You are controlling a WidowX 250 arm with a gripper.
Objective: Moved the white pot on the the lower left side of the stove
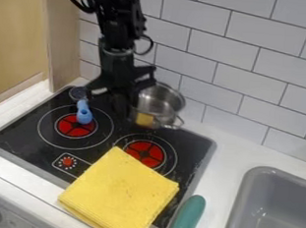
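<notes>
Here's the black arm [118, 52] in the camera view, hanging over the back edge of the stove [22, 134], and its jaws are right at the near-left side of the pot [161, 103]! A silvery metal one, mind, not white, up by the stove's back edge towards its right corner. Are the jaws spread or pinching the rim? Can't tell from here! I'd call this the grasping stage, with the carry to the lower left to follow. First job: make sure of a firm hold, then a small lift and a swing towards the left edge. But look at the traffic! The blue-handled utensil [84, 112] lies over the left burner [69, 128], and the folded yellow cloth [120, 192] overhangs the front edge, so the pot must go high and come down level, gently, clear of both
</notes>
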